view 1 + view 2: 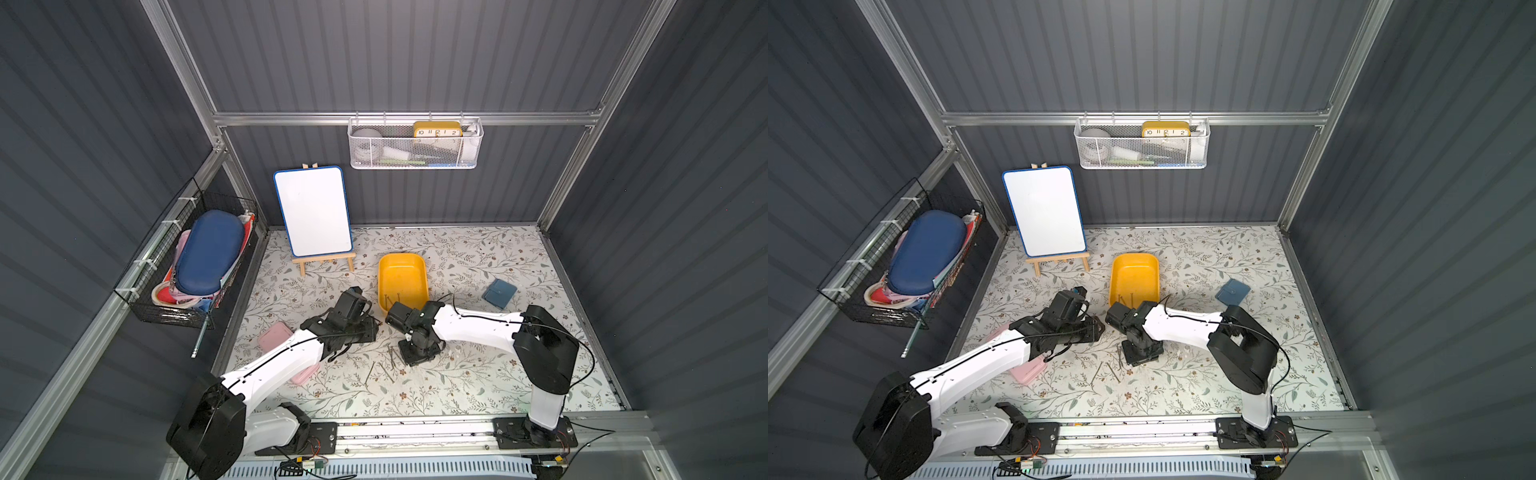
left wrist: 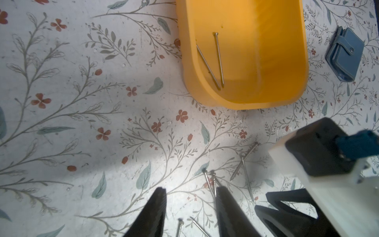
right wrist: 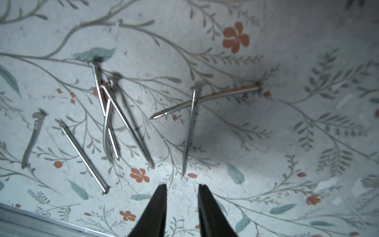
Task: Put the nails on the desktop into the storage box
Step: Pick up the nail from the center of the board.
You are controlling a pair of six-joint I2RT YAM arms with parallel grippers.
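You've got the storage box [image 1: 424, 277] mid-desktop [image 1: 478, 374], lidless, with two nails [image 2: 218, 59] inside, lying against the end wall nearest the arms and converging at their points. The loose nails [image 3: 110, 123] are scattered flat on the desktop just off that same end of the box: one tangled cluster, a crossed pair [image 3: 193, 102], and a couple of singles, one of them bent. Your left gripper [image 2: 191, 189] hangs above the scatter, short of the box, jaws parted moderately and holding nothing; nails show on the desktop through the gap. Your right gripper [image 3: 182, 185] points down at the desktop, same side of the box, jaws a narrow gap apart and empty, with the tip of one crossed nail just ahead of the gap. A blue wallet [image 2: 346, 55] lies beside the box on its right, apart from it.
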